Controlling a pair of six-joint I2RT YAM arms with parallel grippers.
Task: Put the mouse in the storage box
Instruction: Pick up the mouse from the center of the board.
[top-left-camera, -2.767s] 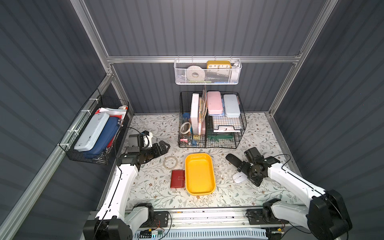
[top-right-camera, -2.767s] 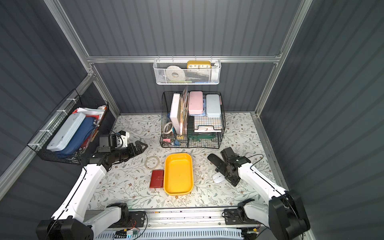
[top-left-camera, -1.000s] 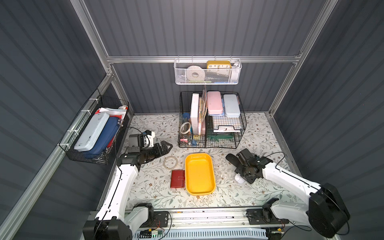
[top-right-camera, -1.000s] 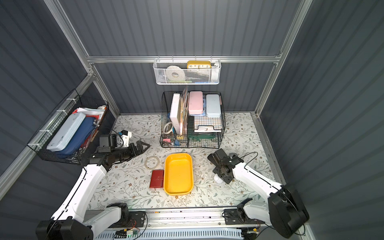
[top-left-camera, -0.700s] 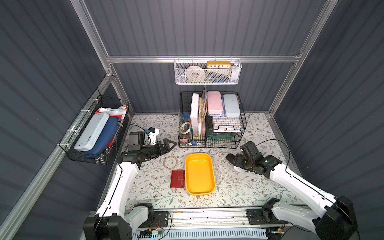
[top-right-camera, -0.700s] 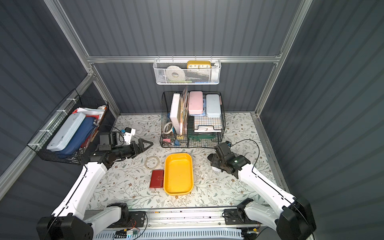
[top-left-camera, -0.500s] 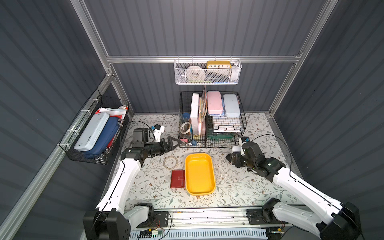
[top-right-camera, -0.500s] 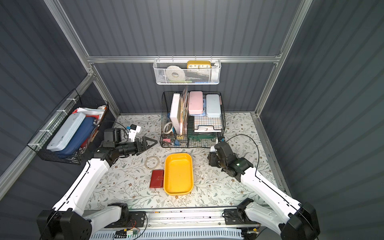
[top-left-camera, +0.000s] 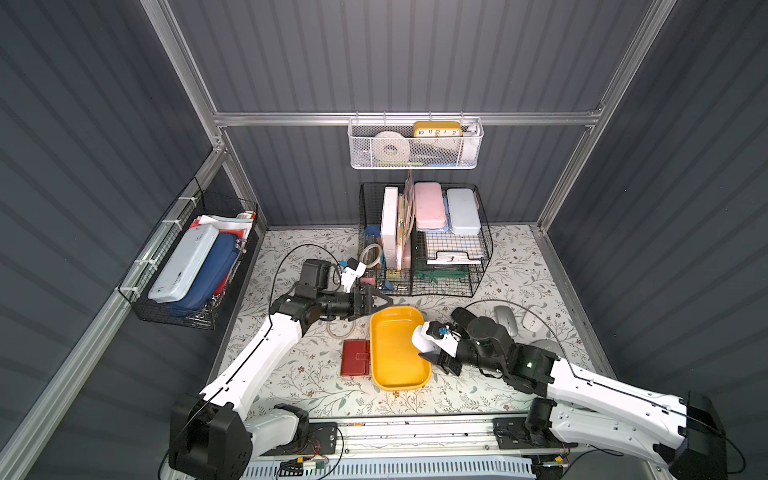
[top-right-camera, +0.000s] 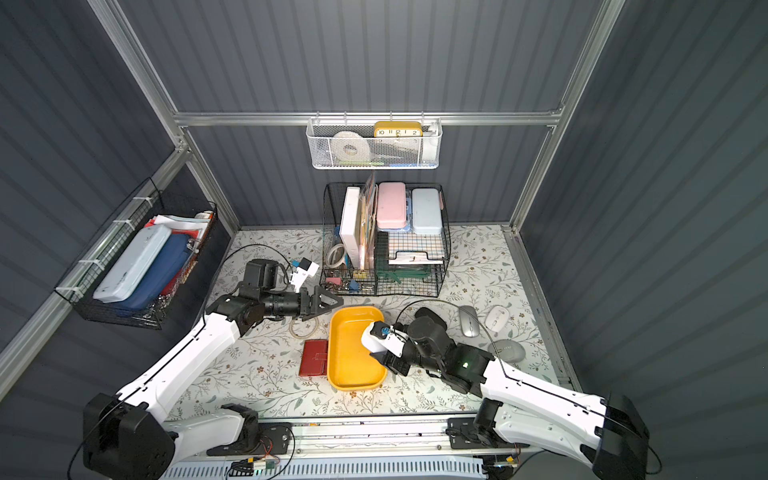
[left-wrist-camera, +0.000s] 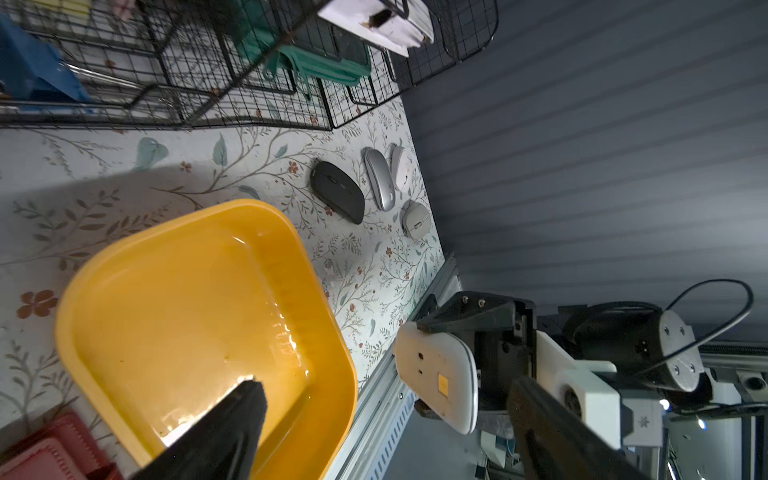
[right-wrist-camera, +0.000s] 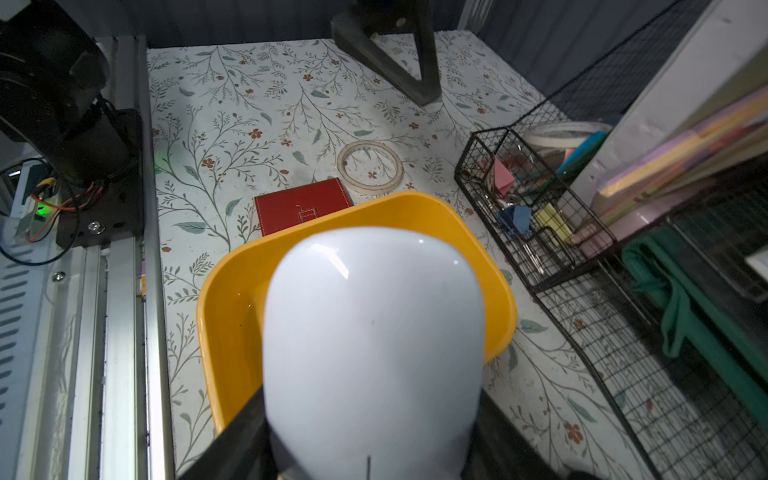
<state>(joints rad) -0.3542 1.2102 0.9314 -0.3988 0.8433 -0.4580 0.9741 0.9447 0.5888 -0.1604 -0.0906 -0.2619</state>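
Currently the right pincer (top-left-camera: 436, 347) grips the mouse (right-wrist-camera: 374, 332) lengthwise, rounded end toward the storage box (top-left-camera: 392, 353); left pincer (top-left-camera: 381, 306) stands open.

- shallow yellow plastic storage box (top-left-camera: 394, 332): one plain orange-yellow all over, unmarked.
- glossy white plastic mouse (right-wrist-camera: 374, 332): plain white back; in the left wrist view, a white underside with a small yellow square.
- printed table cover (top-left-camera: 316, 374): off-white, with grey-green leafy sprigs and small rust-red flowers.
- flat rectangular wallet (top-left-camera: 355, 358): dark red, pale stitching at its tab.
- oval black mouse (left-wrist-camera: 337, 192), slim silver mouse (left-wrist-camera: 379, 178), small white mouse (left-wrist-camera: 401, 166) and rounded pale grey mouse (left-wrist-camera: 415, 218).
- ribbed wall panels (top-left-camera: 374, 62): dark slate grey.
- hanging mesh basket (top-left-camera: 415, 160): white; the clock (top-left-camera: 437, 129) inside is yellow with black numerals on a white strip.
- two hard cases: pink case (top-left-camera: 430, 205), pale blue case (top-left-camera: 463, 210).
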